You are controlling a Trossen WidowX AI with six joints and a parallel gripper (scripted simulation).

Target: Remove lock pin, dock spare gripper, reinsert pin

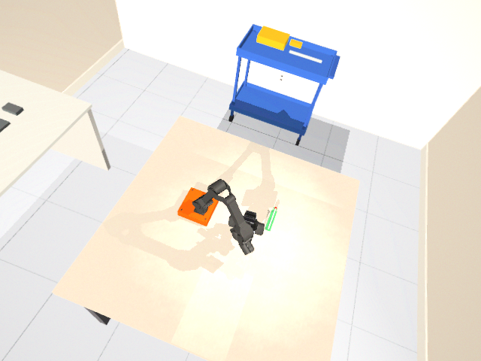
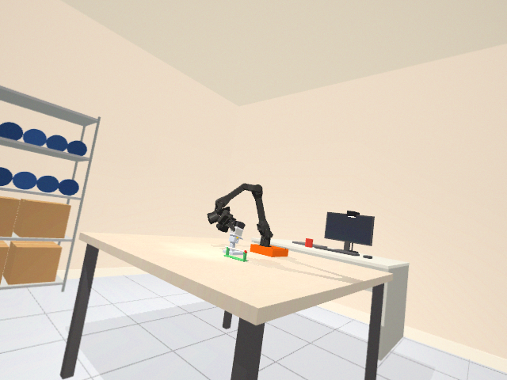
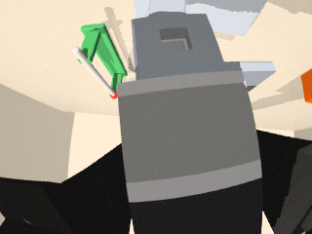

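My gripper (image 2: 232, 226) (image 3: 191, 168) is shut on the spare gripper (image 2: 238, 231) (image 3: 187, 129), a grey body with a black end. The mount (image 2: 233, 244) (image 3: 244, 19) is pale, with a grey socket block (image 3: 146, 49) that has a rectangular hole. This block lies right against the spare gripper's flange. The spigot is not seen outside the block and appears to be inside it; how deep I cannot tell. The lock pin (image 2: 235, 249) (image 3: 96, 73), pale with a red head, lies out of the socket across the green rack (image 1: 267, 228) (image 2: 234, 258) (image 3: 112, 55).
The orange base (image 1: 190, 213) (image 2: 261, 250) (image 3: 308, 88) of the arm stands on the wooden table (image 1: 303, 271) (image 2: 163, 249). The rack is close beside the mount. A blue cart (image 1: 271, 66) stands beyond the table. A desk with a monitor (image 2: 348, 229) is behind the arm.
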